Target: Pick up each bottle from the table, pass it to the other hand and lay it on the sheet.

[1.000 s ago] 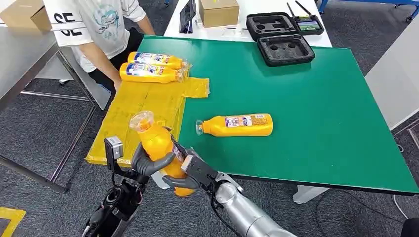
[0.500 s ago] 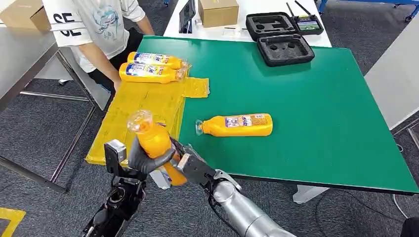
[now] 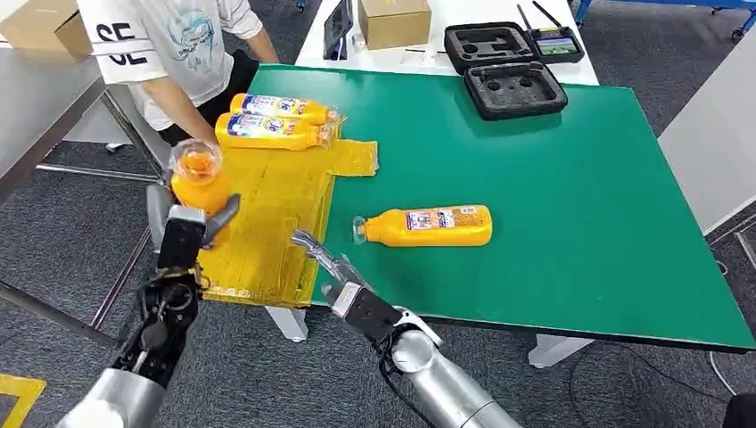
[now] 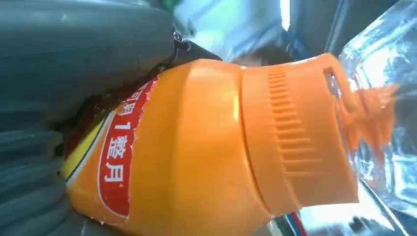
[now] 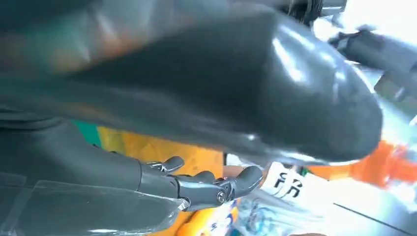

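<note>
Now | left hand (image 3: 189, 234) is gripping the orange bottle (image 3: 198, 178) upright at left of frame, over the yellow sheet (image 3: 267, 214) | right hand (image 3: 332, 266) is hanging open, holding nothing | step: placing after handover | next: tilting bottle flat beside the two laid bottles (image 3: 272, 122).

Floor: you see grey carpet (image 3: 62, 232) all round, with a yellow mark (image 3: 16, 390) at the near left corner.
Table: green top (image 3: 553, 196), white legs.
Far table: white (image 3: 464, 13), carrying a cardboard box (image 3: 394, 20) and black foam cases (image 3: 514, 89).
Left: a grey table (image 3: 40, 107) on a metal frame.
Person: stands at the far left corner.
</note>
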`<state>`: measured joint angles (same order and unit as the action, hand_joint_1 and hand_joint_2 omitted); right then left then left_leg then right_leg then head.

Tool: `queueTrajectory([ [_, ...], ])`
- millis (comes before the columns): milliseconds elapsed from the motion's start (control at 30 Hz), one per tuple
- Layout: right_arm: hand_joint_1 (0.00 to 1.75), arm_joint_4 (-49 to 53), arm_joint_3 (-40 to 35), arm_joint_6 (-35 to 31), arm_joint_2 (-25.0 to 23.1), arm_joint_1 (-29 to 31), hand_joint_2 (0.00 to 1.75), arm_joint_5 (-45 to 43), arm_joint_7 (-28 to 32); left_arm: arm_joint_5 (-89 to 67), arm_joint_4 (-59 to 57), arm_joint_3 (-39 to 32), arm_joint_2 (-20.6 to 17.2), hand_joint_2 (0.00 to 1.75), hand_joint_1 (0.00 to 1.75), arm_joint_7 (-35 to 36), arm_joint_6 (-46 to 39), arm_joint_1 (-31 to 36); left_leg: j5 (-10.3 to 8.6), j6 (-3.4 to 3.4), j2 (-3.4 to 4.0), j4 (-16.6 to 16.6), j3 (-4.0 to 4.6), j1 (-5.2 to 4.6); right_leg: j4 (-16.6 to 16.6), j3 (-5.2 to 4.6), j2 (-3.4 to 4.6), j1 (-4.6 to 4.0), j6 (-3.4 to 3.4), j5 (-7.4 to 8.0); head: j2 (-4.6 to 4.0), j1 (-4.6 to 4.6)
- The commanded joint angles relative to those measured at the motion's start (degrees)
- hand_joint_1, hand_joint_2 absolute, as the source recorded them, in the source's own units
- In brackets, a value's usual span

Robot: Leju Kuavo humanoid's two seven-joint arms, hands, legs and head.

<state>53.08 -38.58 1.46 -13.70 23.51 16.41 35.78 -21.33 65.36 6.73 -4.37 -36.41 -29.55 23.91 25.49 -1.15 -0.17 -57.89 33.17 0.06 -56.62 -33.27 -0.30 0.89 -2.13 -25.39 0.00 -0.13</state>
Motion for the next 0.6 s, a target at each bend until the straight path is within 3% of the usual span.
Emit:
queueTrajectory([
  [33,0.0,4.61,-0.82,-0.7,2.67,-0.21,0.0,-1.28,-0.31,-16.24,-18.0,4.81,-4.04,1.75,1.66,9.01,-0.41,14.8,-0.02,0.09,-0.23,-0.07,0.0,0.12,-0.02,0.11,-0.23,-0.13,0.12,-0.04,0.0,0.02],
  [67,0.0,6.39,0.51,-0.89,2.69,-0.79,0.0,-2.9,0.5,-22.91,-22.62,9.07,-5.55,1.75,1.75,12.84,1.7,18.05,-0.04,0.06,-0.22,-0.06,0.07,0.1,-0.01,0.03,-0.24,-0.11,0.07,-0.02,0.0,0.02],
  [233,0.0,8.14,1.07,-0.77,2.94,-1.19,0.0,-3.54,0.22,-23.28,-25.29,9.1,-5.18,1.75,1.75,12.42,2.48,19.41,-0.05,0.09,-0.1,-0.01,-0.05,0.11,0.04,0.14,-0.12,-0.14,0.1,0.0,-0.02,0.0],
  [300,0.0,9.72,1.95,-0.49,2.85,-1.62,0.0,-5.4,0.95,-28.87,-30.01,14.36,-5.81,1.75,1.75,14.75,7.84,21.73,0.0,0.08,0.0,-0.03,-0.08,0.12,0.04,0.15,-0.03,-0.15,0.2,0.06,0.0,0.02],
  [500,0.0,9.65,1.2,-0.51,2.87,-0.73,0.0,-6.09,0.42,-34.48,-43.31,21.59,-0.39,1.75,1.75,16.3,21.76,28.61,-0.08,0.05,-0.16,-0.06,0.05,0.08,0.01,0.0,-0.2,-0.11,0.22,0.1,0.0,0.04],
  [600,0.0,9.26,1.15,-0.51,2.85,-0.78,0.0,-6.1,0.42,-34.47,-43.38,21.59,-0.4,1.75,1.75,16.3,22.0,28.95,-0.07,0.07,-0.14,-0.1,0.07,0.12,0.01,0.01,-0.19,-0.14,0.25,0.11,0.0,0.02],
])
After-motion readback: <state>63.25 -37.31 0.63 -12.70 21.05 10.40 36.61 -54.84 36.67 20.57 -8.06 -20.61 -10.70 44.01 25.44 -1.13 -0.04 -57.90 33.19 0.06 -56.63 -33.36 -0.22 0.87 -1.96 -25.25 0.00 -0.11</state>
